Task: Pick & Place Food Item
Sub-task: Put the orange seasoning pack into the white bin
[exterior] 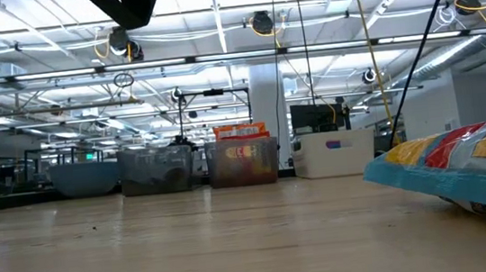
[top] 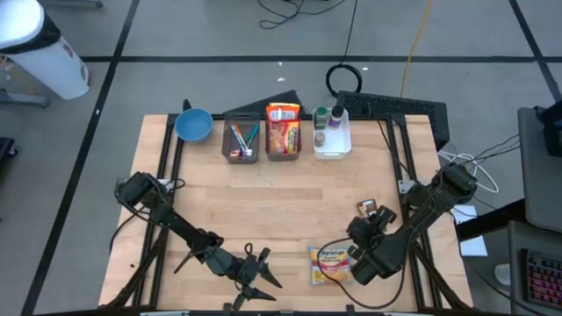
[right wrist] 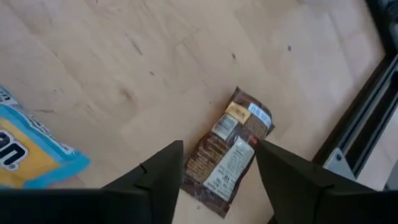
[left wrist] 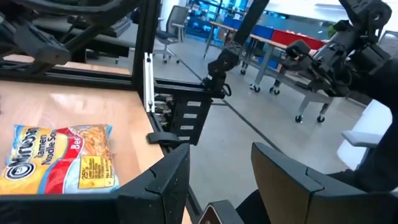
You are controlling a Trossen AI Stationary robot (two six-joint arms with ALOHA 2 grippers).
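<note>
the ramen noodle packet (top: 330, 264) lies flat near the desk (top: 281, 197) front edge at about 5 o'clock, long axis running 9 to 3. right gripper (right wrist: 217, 163) jaws released above a brown snack packet (right wrist: 227, 151); left gripper (top: 261, 279) jaws released, grasping nothing.

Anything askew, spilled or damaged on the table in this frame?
Nothing spilled or damaged. Two items lie loose on the wooden table, away from the back-row bins: a blue-and-yellow ramen noodle packet and a small brown snack wrapper, lying at a slant under the open right gripper.
</note>
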